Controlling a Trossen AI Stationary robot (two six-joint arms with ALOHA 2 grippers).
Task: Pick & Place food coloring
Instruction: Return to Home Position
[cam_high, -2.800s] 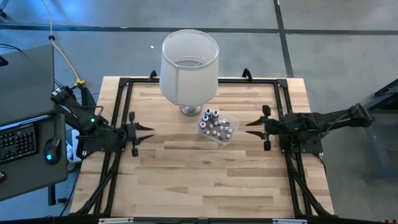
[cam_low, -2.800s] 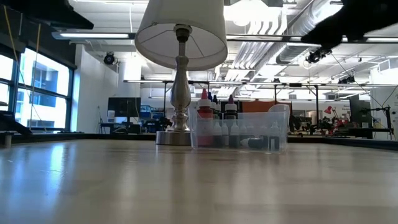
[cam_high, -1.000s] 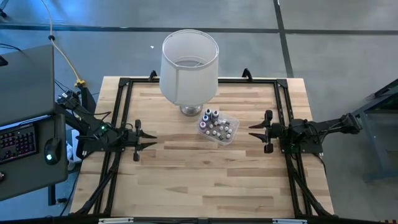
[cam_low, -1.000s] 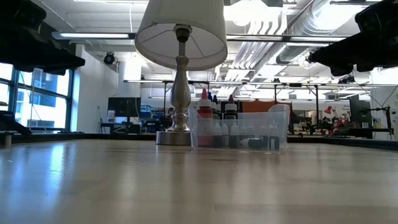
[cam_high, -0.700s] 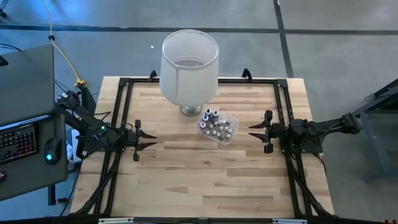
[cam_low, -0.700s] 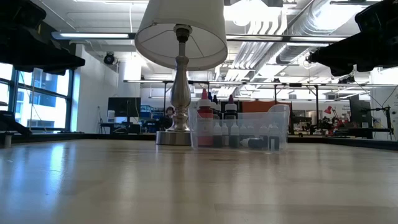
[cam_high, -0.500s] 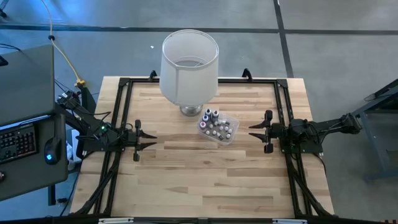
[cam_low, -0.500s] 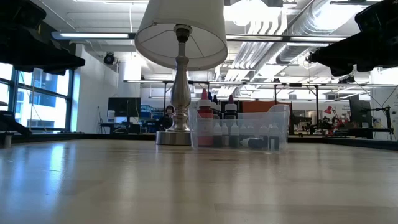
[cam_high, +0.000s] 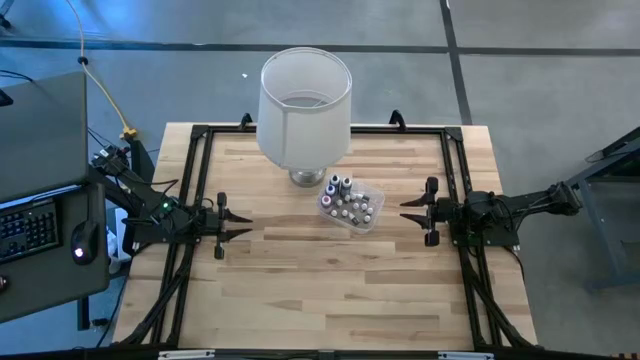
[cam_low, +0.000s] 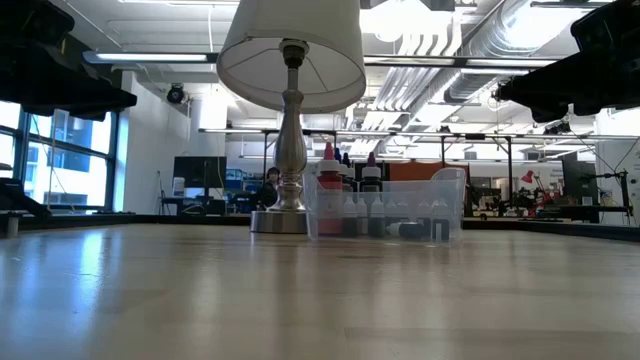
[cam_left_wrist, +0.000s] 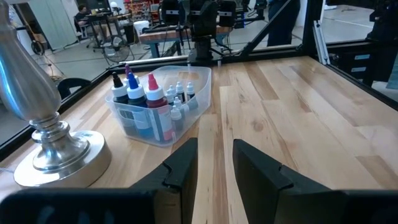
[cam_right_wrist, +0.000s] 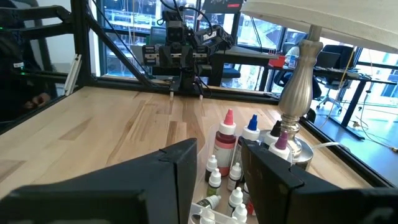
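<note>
My left gripper (cam_high: 240, 221) hangs over the left side of the bench (cam_high: 330, 290). Its fingers are a narrow way apart with nothing between them (my wrist view shows only bare wood in the gap). My right gripper (cam_high: 405, 214) hangs over the right side, facing the left one across the boards. Its fingers are parted about as much and are just as empty.

The food coloring bottles (cam_high: 343, 200) stand packed together inside a clear tub (cam_high: 378, 200), which rests on the bench between my two grippers. It is nearer the right one and a little toward the far edge. Neither gripper touches the tub, and both are well apart from it.

From my left wrist I look past the fingers to the tub (cam_left_wrist: 199, 71), with taller dark, blue and red bottles (cam_left_wrist: 149, 99) on the lamp side and small white-capped ones behind them. From my right wrist the bottles (cam_right_wrist: 227, 146) sit close ahead of the fingertips. The lamp (cam_high: 305, 95) stands just beside the tub, toward the far edge.

In the low view the bottles (cam_low: 372, 205) stand upright, some rising above the tub's rim (cam_low: 445, 200).
</note>
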